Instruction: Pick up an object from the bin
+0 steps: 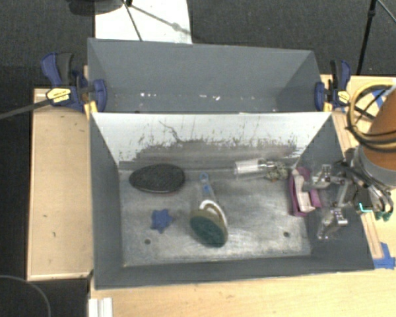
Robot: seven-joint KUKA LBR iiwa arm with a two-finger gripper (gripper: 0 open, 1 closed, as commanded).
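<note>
- Well to the left of the jaws lie a black oval brush [157, 177] and a small blue piece [160, 220].
- Nearer, still to their left, lie a round green scrubber [209, 230] and a clear tube [253, 169].
- A purple-pink bar [298, 191] lies just left of the jaws, its long axis running from back to front.
- The gripper [328, 201] hangs by the right wall of the bin [317, 144], jaws apart.

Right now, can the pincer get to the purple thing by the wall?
Probably yes: the purple thing lies uncovered right beside the pincer, though the bin's right wall slopes close by.
</note>
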